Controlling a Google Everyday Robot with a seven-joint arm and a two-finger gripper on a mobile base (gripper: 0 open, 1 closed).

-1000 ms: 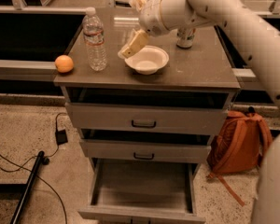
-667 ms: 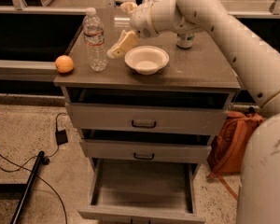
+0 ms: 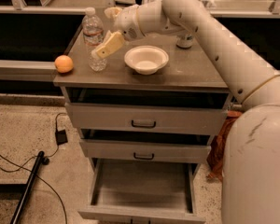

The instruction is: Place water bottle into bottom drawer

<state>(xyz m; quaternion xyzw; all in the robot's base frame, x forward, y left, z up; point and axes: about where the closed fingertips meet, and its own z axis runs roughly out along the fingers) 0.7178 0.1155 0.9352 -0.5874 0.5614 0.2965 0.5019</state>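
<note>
The water bottle [image 3: 94, 40], clear with a white cap and a red-and-white label band, stands upright at the left of the cabinet top [image 3: 196, 76]. My gripper [image 3: 108, 28] is open right beside the bottle's right side. One cream finger [image 3: 110, 44] lies in front of the bottle and the other sits to the right of its cap. The bottom drawer [image 3: 140, 213] is pulled out below the two shut upper drawers, and I see nothing inside it.
An orange [image 3: 64, 63] lies at the top's left edge. A white bowl [image 3: 146, 59] sits right of the bottle. A can [image 3: 185, 42] stands behind my arm. A brown bag [image 3: 219, 146] leans right of the cabinet. Cables and a black pole [image 3: 29, 185] lie on the floor at left.
My gripper has swung left from above the bowl to the water bottle's side. The bottle, bowl and orange have not moved.
</note>
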